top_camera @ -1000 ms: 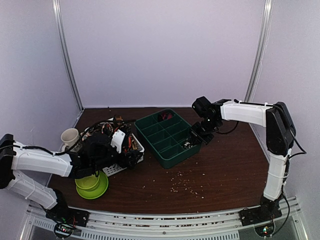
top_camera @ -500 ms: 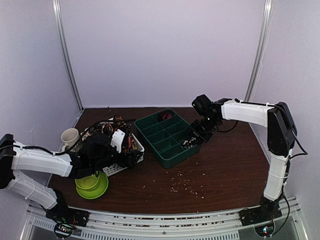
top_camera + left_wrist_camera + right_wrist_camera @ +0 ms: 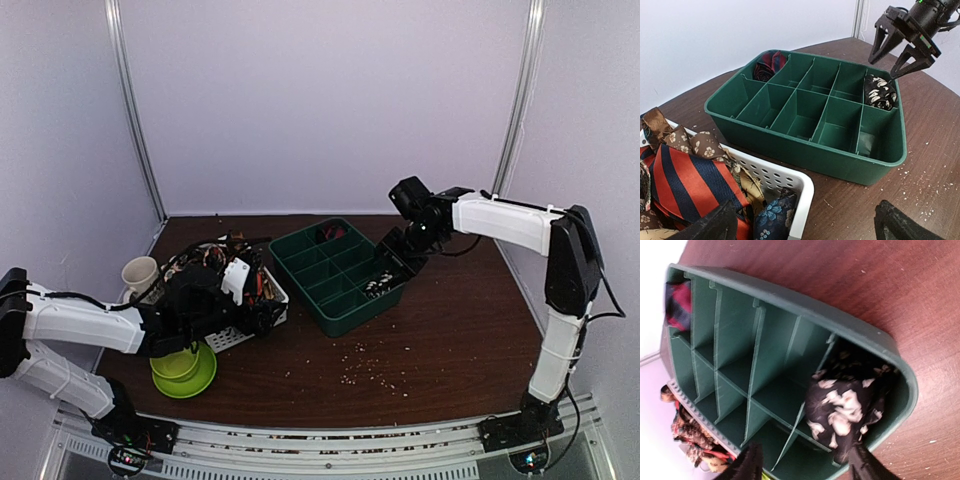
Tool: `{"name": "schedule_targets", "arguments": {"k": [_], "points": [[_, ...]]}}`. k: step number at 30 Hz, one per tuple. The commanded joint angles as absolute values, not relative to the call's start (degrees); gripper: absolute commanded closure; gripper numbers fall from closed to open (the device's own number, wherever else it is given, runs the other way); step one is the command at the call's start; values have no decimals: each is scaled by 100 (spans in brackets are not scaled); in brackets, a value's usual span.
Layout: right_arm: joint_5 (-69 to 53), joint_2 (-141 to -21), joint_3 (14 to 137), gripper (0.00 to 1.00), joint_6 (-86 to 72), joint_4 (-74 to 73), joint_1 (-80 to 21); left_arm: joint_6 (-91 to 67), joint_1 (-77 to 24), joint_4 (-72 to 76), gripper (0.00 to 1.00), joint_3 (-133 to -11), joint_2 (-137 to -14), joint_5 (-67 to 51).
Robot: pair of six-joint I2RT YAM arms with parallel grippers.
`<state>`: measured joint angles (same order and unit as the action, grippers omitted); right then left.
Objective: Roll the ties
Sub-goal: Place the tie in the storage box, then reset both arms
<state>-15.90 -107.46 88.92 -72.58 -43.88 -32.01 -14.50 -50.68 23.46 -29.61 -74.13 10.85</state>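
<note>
Lifted off tray, now spread and released: right fingers | black tie rolled, sitting in right corner cell | left fingers wide apart, empty, over basket ties, likely for next pick

This is looking like a robot lab booth: plain pale panels and metal posts are enclosing a brown counter, the left arm and right arm sitting bolted to an aluminium rail.

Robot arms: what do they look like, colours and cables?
The left arm and right arm share white shell links, black joints and thin black cables looping alongside. Each ends in two tapered black fingers.
</note>
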Motion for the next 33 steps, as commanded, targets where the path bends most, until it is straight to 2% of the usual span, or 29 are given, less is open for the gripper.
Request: {"name": "schedule_targets", "arguments": {"k": [1, 5, 10, 15, 24, 28, 33], "points": [[-1731, -10293, 9134, 36, -7018, -4214, -3227, -1380, -5036, 2334, 2, -3228, -7334, 1025], [-2004, -9926, 9058, 23, -6656, -3800, -3219, -1238, -5035, 2048, 2, -3473, -7281, 1002], [-2132, -9271, 8642, 0, -5911, -3093, -3154, -1023, -4992, 1406, 2, -4078, -7354, 852], [-2384, -8400, 7778, 1, -5308, -2058, -3000, -1051, -4752, 639, 2, -4897, -7557, 359], [-2400, -6817, 6380, 0, -3990, -1466, -2813, -1276, -4685, -451, 2, -6433, -8309, 161], [-2526, -5969, 5175, 0, -3838, -643, -2819, -1383, -4832, -718, 2, -6745, -8757, 447], [-2702, -5509, 3717, 1, -3986, 350, -2838, -1274, -5364, -756, 2, -6907, -9346, 593]]}}
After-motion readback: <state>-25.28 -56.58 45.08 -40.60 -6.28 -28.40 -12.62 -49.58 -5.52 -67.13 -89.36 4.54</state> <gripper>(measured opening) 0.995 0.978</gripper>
